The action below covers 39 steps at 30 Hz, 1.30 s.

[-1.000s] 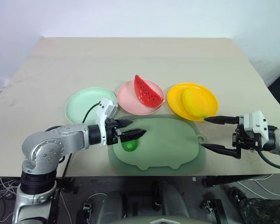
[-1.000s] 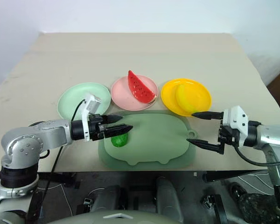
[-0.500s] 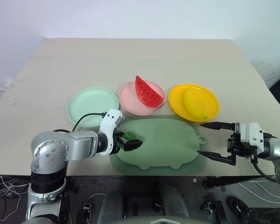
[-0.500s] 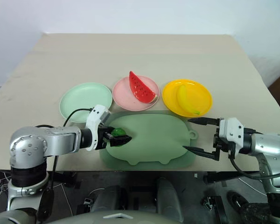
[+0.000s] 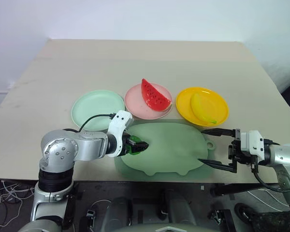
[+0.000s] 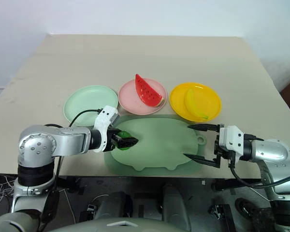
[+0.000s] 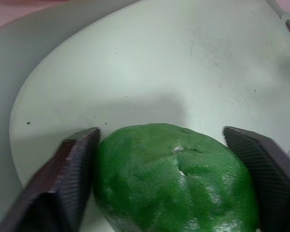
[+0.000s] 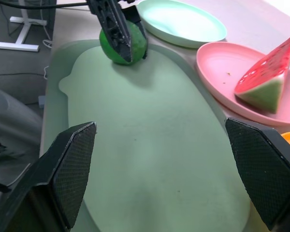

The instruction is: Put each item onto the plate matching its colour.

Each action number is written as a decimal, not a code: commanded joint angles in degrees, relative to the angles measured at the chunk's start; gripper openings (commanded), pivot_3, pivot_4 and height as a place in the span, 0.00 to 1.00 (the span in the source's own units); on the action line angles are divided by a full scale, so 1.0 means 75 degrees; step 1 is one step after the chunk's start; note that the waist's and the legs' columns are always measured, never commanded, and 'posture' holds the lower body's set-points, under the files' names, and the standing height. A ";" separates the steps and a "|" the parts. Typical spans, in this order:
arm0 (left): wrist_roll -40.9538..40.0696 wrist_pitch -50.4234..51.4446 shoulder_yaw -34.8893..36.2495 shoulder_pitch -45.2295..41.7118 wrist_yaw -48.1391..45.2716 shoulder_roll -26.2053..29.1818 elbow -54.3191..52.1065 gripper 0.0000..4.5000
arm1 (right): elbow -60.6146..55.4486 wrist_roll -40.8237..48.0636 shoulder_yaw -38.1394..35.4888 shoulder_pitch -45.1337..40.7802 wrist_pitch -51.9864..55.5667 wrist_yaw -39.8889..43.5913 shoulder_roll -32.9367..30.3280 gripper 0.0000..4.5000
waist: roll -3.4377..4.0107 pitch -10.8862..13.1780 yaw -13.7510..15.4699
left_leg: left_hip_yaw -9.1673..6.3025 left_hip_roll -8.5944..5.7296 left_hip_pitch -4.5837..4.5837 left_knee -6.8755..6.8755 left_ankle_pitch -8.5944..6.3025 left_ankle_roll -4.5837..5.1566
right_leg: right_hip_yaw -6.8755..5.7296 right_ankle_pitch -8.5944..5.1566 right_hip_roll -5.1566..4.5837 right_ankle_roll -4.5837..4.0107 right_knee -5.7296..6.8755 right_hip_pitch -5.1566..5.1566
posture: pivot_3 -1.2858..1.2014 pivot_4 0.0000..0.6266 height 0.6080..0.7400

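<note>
Left gripper (image 5: 137, 145) pinches green fruit (image 7: 176, 181) on mat (image 5: 174, 150), 5 o'clock of mint plate (image 5: 97, 104). Right gripper (image 5: 210, 147) jaws spread wide at mat's 3 o'clock edge. Watermelon (image 5: 154, 94) on pink plate (image 5: 135, 101), banana (image 5: 201, 107) on yellow plate (image 5: 217, 101).

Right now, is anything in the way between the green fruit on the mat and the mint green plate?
Nothing visible. The green fruit sits between the left tool's fingers on the mat. The mint green plate is empty, with bare table between.
</note>
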 commanded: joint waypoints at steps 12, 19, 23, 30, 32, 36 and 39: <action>0.0468 -0.0907 0.0734 -0.1435 -0.1439 0.0653 0.0965 0.79 | 0.0013 -0.0053 0.0194 -0.0432 0.0015 -0.0203 -0.0011 1.00 | -0.0003 0.0002 0.0001 | -0.0004 -0.0003 0.0000 0.0001 0.0000 0.0000 | -0.0006 -0.0002 0.0003 -0.0002 -0.0004 0.0008 | 0.52 0.24 0.97; 0.2580 -0.3350 0.0294 -0.1678 -0.3142 0.2145 0.2467 0.79 | 0.0116 -0.0101 0.0403 -0.0839 0.0377 -0.0206 -0.0025 1.00 | 0.0000 0.0003 -0.0037 | 0.0003 0.0000 0.0001 -0.0009 0.0021 -0.0038 | -0.0006 -0.0002 0.0010 0.0000 -0.0006 0.0003 | 0.52 0.24 0.97; 0.4198 -0.5120 -0.0451 -0.1284 -0.3874 0.2562 0.3370 0.79 | 0.0208 -0.0098 0.0567 -0.1097 0.0403 -0.0244 0.0073 1.00 | 0.0000 0.0003 0.0001 | 0.0010 -0.0001 0.0000 -0.0003 0.0023 -0.0041 | -0.0007 -0.0001 0.0006 -0.0001 -0.0007 -0.0035 | 0.52 0.24 0.97; 0.5725 -0.7078 -0.0896 -0.1020 -0.4697 0.2348 0.4728 0.79 | 0.0264 -0.0078 0.0694 -0.1342 0.0441 -0.0268 0.0168 1.00 | -0.0010 0.0008 0.0017 | 0.0021 -0.0001 -0.0017 -0.0002 0.0015 -0.0027 | -0.0015 0.0008 0.0000 0.0013 -0.0011 -0.0050 | 0.52 0.24 0.97; 0.5914 -0.7466 -0.0844 -0.1039 -0.4895 0.2210 0.4920 0.79 | 0.0267 -0.0080 0.0708 -0.1367 0.0448 -0.0268 0.0173 1.00 | -0.0010 0.0008 0.0010 | 0.0023 0.0000 -0.0015 -0.0002 -0.0002 0.0004 | -0.0015 0.0013 -0.0001 0.0021 -0.0010 -0.0050 | 0.52 0.24 0.97; 0.6154 -0.7703 -0.0713 -0.1110 -0.5114 0.2054 0.5189 0.79 | 0.0271 -0.0087 0.0739 -0.1411 0.0462 -0.0275 0.0185 1.00 | -0.0010 0.0008 0.0007 | 0.0021 0.0002 -0.0014 -0.0002 -0.0003 0.0006 | -0.0015 0.0014 -0.0001 0.0023 -0.0008 -0.0050 | 0.52 0.24 0.97; 0.6243 -0.7755 -0.0624 -0.1122 -0.5260 0.2000 0.5265 0.95 | 0.0253 -0.0091 0.0758 -0.1422 0.0481 -0.0288 0.0203 1.00 | -0.0010 0.0008 0.0005 | 0.0021 0.0003 -0.0013 -0.0002 -0.0003 0.0006 | -0.0015 0.0014 0.0000 0.0023 -0.0007 -0.0050 | 0.52 0.24 0.97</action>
